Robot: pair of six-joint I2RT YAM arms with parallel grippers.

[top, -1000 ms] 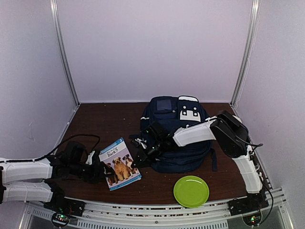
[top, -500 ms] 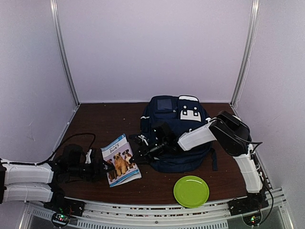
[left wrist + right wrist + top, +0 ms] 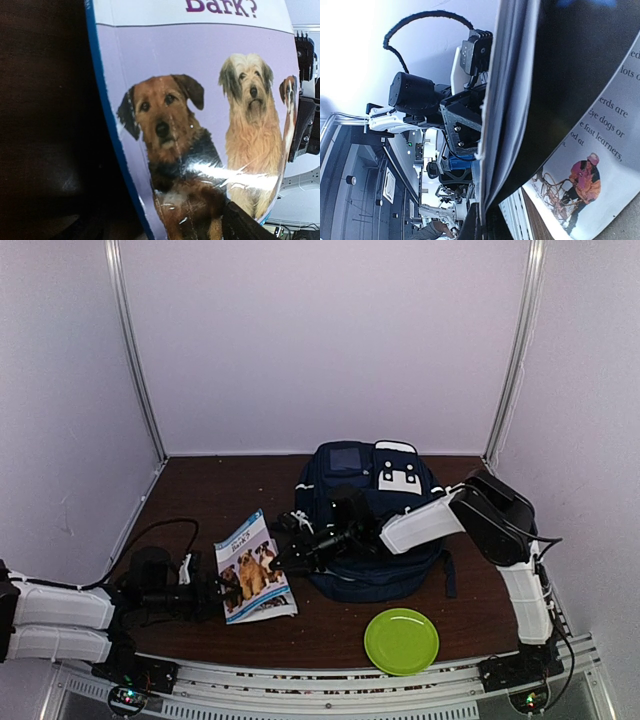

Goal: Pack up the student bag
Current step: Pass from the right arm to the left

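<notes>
student bag [image 3: 392, 578] | look: you see bulky navy fabric, a white patch with dark dots at its far end | pose: slumped, patch end toward the back wall | place: right of centre on the table [image 3: 200, 495] | opening: cannot tell

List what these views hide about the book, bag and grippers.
- Student bag opening: top view, right arm crosses it; open or zipped unclear.
- Book title: left wrist view, cut off by the top edge.
- Left gripper: dark and small in top view; the book fills its wrist view.
- Right gripper: pages cover its tips in right wrist view.
</notes>
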